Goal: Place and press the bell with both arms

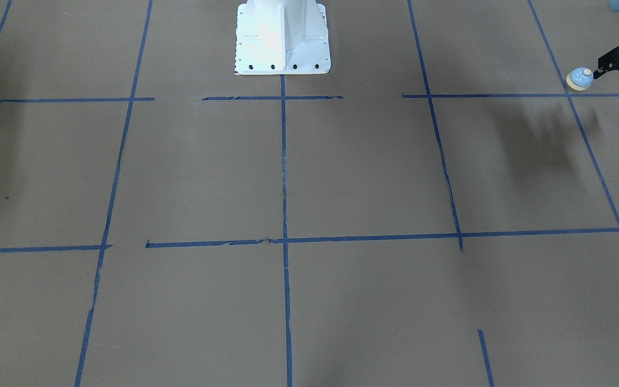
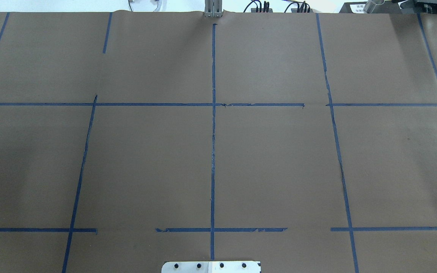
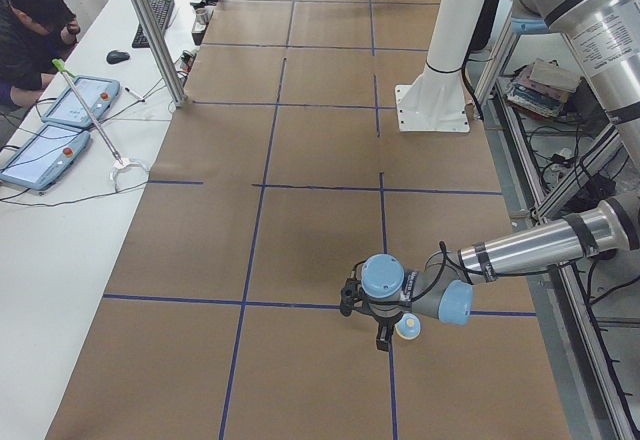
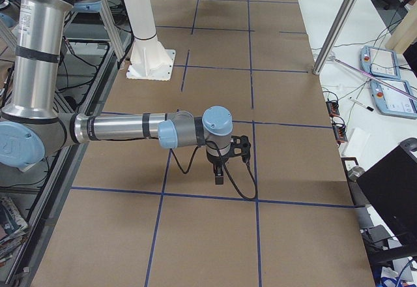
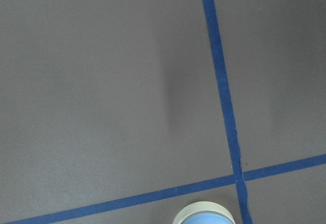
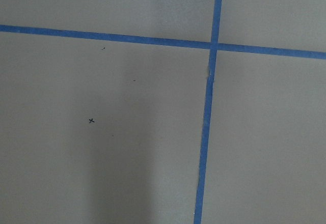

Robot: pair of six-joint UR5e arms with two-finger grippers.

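**Left gripper at the bell, right arm waiting across the bench**

Front view: the bell (image 1: 580, 79) stands upright on the bench (image 1: 342, 177) out at 2 o'clock, just by a tape crossing (image 1: 570, 95). The left gripper (image 1: 616, 77) sits at the bell's 3 o'clock with its jaws spread. One fingertip is close to the cream button and nothing is between the jaws. I read this as the pick-up step. The bell is far out on the left side, so the next move calls for the jaws to straddle the dome and close on it. Then it has to be carried toward the middle, where the other arm can reach the button.

Overhead: no arm and no bell here, just the tape lines (image 2: 213, 151) and the white pedestal (image 2: 211, 267) at 6 o'clock.

Left-end view: the left arm (image 3: 540, 245) comes in from 3 o'clock, forearm low and nearly level, wrist turned so the gripper points down at the bench. The bell is at the gripper's 4 o'clock, right beside one finger.

Right-end view: the right arm (image 4: 124, 128) reaches in from 9 o'clock with its forearm level. The right gripper (image 4: 221, 173) points down near the tape lines, well apart from the bell. Spread or pressed together? Cannot tell from here.

Left wrist: the bell's cream rim peeks in at 6 o'clock, with the tape crossing at its 1 o'clock.

Right wrist: bare bench and tape lines only, no bell.
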